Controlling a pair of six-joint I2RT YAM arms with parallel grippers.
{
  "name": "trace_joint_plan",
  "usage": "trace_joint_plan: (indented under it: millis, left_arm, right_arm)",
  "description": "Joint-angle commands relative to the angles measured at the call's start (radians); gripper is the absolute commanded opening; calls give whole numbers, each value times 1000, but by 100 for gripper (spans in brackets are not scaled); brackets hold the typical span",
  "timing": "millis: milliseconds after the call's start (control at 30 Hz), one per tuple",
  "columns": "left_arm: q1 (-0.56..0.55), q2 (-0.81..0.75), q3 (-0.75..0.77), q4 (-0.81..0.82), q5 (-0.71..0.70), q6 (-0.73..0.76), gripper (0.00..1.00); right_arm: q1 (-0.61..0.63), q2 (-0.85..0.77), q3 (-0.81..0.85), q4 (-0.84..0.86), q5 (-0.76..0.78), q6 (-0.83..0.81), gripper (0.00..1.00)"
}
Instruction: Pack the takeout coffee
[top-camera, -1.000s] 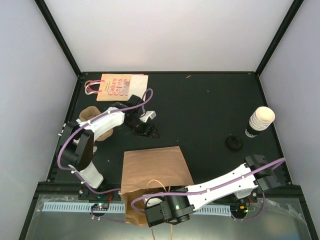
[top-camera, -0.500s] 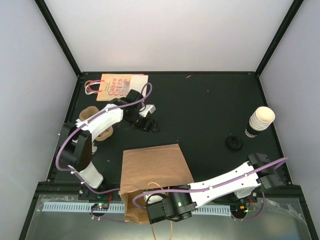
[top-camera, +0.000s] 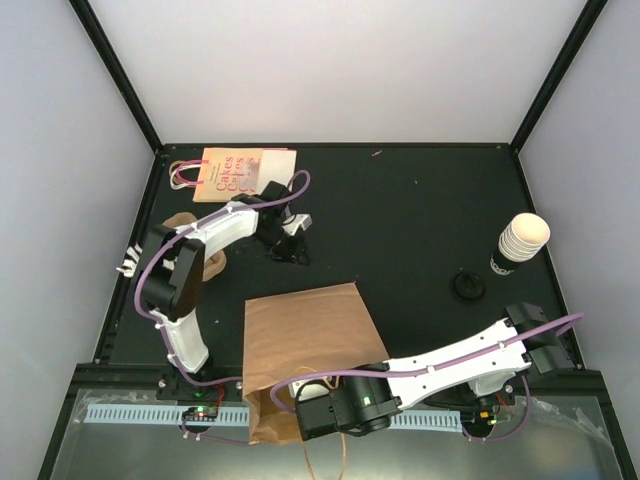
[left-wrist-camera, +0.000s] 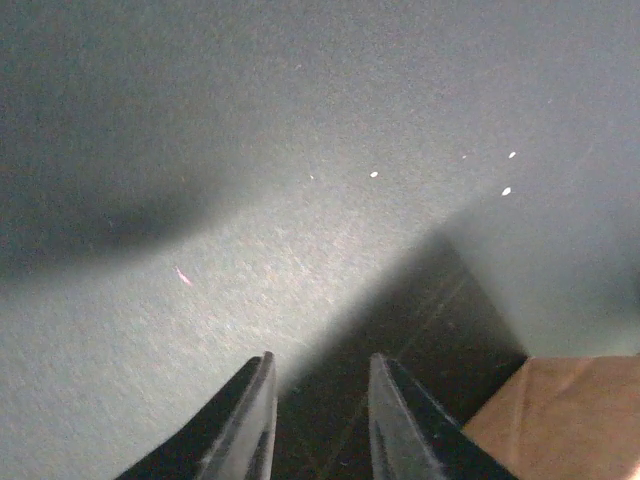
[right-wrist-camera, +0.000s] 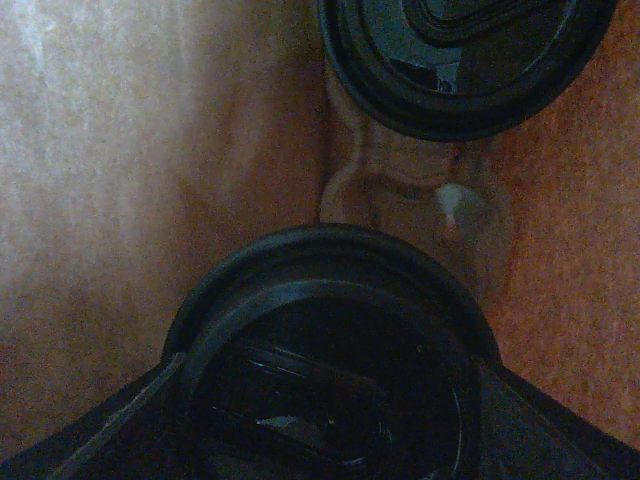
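In the right wrist view my right gripper (right-wrist-camera: 330, 372) is inside the brown paper bag (right-wrist-camera: 150, 200), shut on the takeout coffee (right-wrist-camera: 330, 330). Only its round black lid shows, filling the gap between the jaws. A second black-lidded cup (right-wrist-camera: 465, 55) stands just ahead in the bag. From above, the right gripper (top-camera: 345, 412) sits at the mouth of the brown bag (top-camera: 305, 335), and the cup is hidden there. My left gripper (top-camera: 284, 246) hangs low over the black table behind the bag. Its jaws (left-wrist-camera: 320, 362) stand narrowly apart with nothing between them.
A nested stack of lidless cream cups (top-camera: 523, 240) stands at the right, with a loose black lid (top-camera: 467, 287) near it. A pink-printed paper bag (top-camera: 235, 172) lies at the back left. Brown pulp trays (top-camera: 185, 232) sit beside the left arm.
The left gripper's jaws have narrowed and its arm has drawn slightly back and left. The right arm has shifted a little at the bag's mouth.
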Motion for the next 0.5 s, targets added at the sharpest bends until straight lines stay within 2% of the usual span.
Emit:
trace_joint_plan:
  millis: [0,67,133,467]
  left_arm:
    - [2,39,61,3,-12,-19,20]
    - [1,53,61,15,1,-28,8]
    - [-4,75,62,14,21,-27,2]
    - [-35,108,37,-16,87,8,1]
  right_arm:
    - [-9,-27,-9,19,38,-2,57]
    - [-10,-34,-12,22,37,2,56]
    - [-12,-42,-17,27,36,1,56]
    - [-37,-44,-17,59,87,-11,54]
